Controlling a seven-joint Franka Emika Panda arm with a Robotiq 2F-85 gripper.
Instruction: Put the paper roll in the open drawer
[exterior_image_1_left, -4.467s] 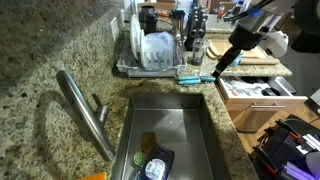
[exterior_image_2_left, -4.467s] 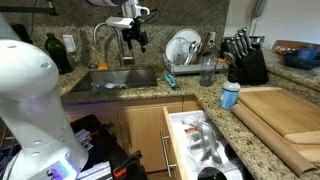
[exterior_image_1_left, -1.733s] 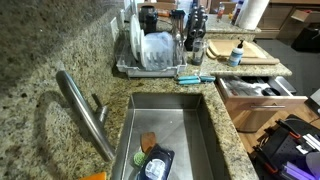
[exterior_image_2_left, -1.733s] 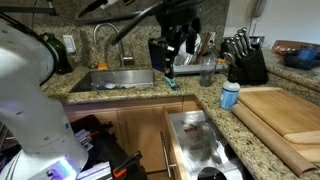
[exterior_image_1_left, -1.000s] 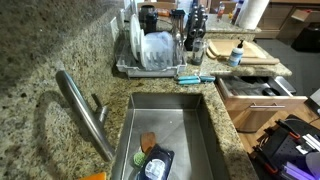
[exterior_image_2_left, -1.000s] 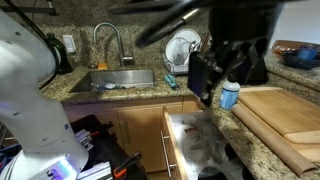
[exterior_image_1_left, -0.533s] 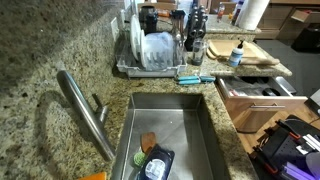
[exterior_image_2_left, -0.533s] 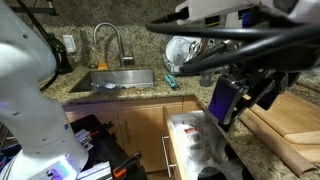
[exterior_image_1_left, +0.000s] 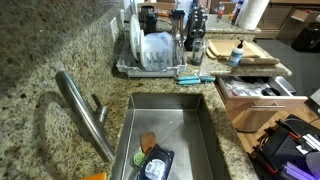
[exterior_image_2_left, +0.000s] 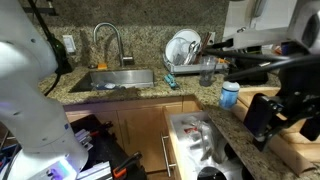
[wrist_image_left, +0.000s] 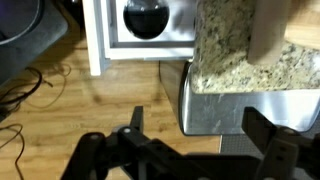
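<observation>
Beyond the open drawer (exterior_image_1_left: 262, 112), on the granite counter behind it, the paper roll (exterior_image_1_left: 253, 12) stands on end. Its long axis is vertical and its top is cut off by the upper edge of the exterior view. Between roll and drawer lies a wooden cutting board (exterior_image_1_left: 256, 46), with a small blue bottle (exterior_image_1_left: 237, 53) with a black pump top upright at the edge of the board nearest the drawer. The roll is well apart from the drawer and from the gripper.

The drawer is pulled out below the counter edge; its white inner wall (exterior_image_2_left: 172, 140) and some blurred contents show in an exterior view, but the items cannot be told apart. On the side of the drawer away from the cutting board sits the steel sink (exterior_image_1_left: 203, 130) with its curved faucet (exterior_image_1_left: 85, 110). A dish rack (exterior_image_1_left: 150, 52) holding plates stands on the counter behind the sink, diagonally back from the drawer.

The robot arm (exterior_image_2_left: 265, 65) reaches across above and just past the drawer. In the wrist view the gripper (wrist_image_left: 190, 150) hangs with its two fingers (wrist_image_left: 105, 150) spread wide and nothing between them. It looks down on wooden floor and a corner of granite countertop (wrist_image_left: 235, 60). Whether the pale shape at the upper right of that view is the roll cannot be told.
</observation>
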